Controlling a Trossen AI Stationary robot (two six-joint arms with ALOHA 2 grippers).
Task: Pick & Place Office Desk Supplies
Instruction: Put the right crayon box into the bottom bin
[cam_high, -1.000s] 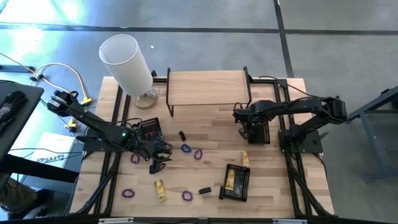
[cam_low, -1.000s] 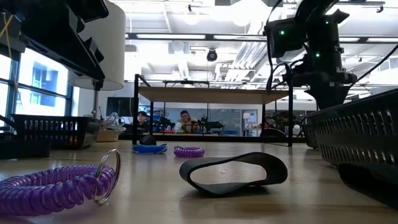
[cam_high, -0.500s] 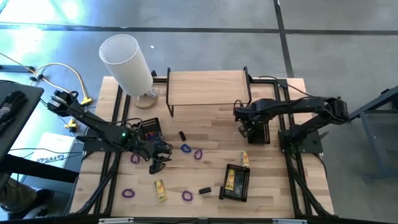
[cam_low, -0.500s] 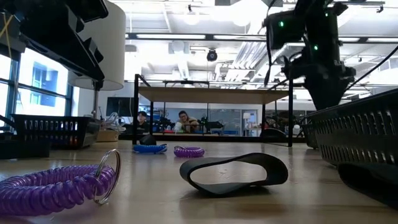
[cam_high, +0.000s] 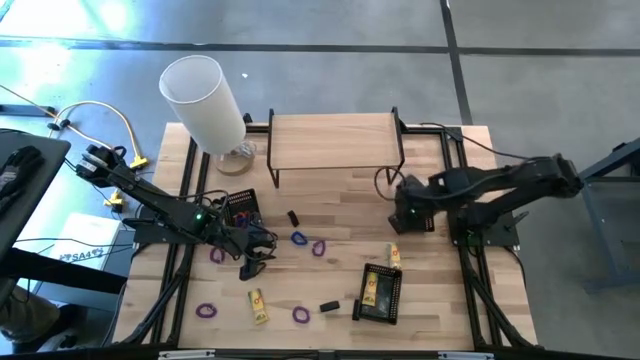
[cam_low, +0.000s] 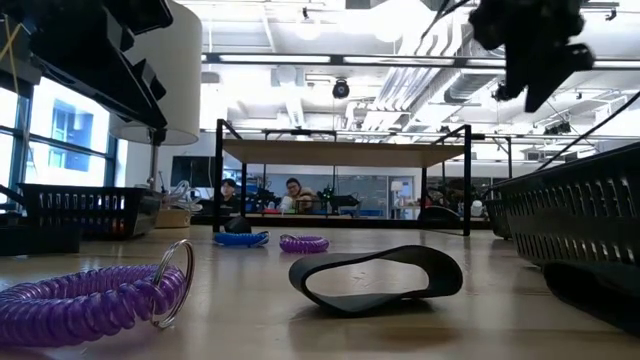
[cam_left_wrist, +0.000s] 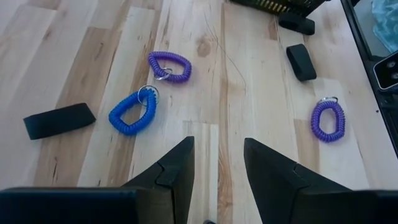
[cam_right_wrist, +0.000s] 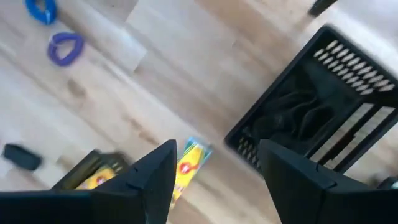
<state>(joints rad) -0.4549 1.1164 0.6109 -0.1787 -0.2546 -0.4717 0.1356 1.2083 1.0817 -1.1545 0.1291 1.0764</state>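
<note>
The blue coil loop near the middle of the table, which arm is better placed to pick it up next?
Probably the left: the left gripper hangs open close to the blue coil loop; the right gripper is off by a black mesh tray.

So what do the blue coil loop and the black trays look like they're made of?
The blue coil loop looks like glossy springy plastic: tight spiral turns, with a small metal-looking ring at one end. The black tray looks like matte wire mesh or perforated metal, judging by its slotted wall, though moulded plastic can't be ruled out.
</note>
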